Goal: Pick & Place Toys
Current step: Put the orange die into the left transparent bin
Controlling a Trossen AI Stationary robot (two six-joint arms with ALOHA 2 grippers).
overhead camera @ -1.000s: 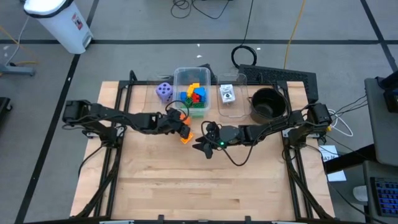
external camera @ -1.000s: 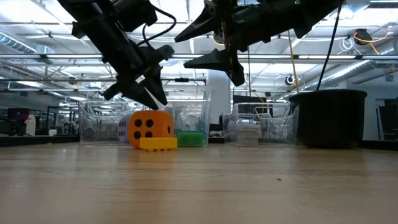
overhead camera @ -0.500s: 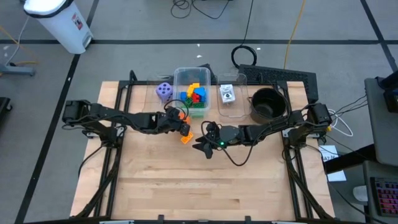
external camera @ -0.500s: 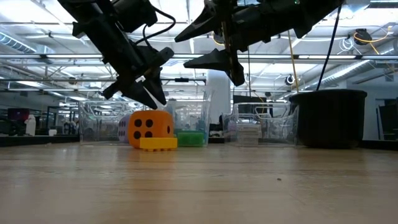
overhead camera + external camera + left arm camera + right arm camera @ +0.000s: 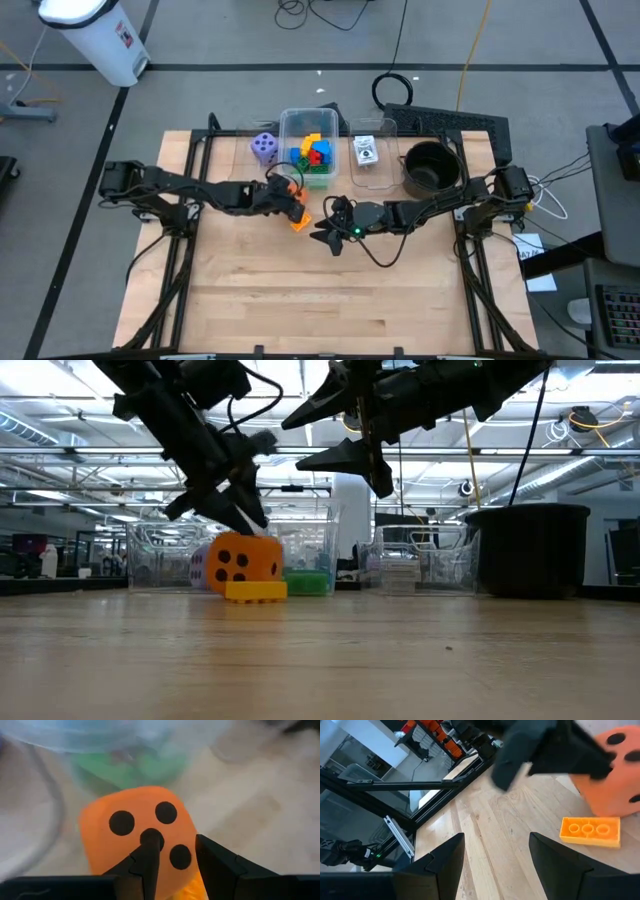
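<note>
The orange die (image 5: 240,562) is sitting on the wooden table (image 5: 330,290), just in front of the clear tub (image 5: 308,130) with the coloured blocks (image 5: 313,152). A flat orange-yellow block (image 5: 255,591) is lying on the table, touching the die on the side facing the low camera. The left gripper (image 5: 243,510) is hanging right over the die, with the tips at its top face. In the left wrist view the two fingers (image 5: 150,852) are standing a little apart over the dotted face, closed on the die, pinching it. The left arm is reaching in low from the table's left edge, stretched towards the middle. The right gripper (image 5: 322,232) is waiting near the table's middle, just right of the die, its fingers standing apart and empty, pointing towards the die. The purple die (image 5: 264,147) is resting left of the tub.
</note>
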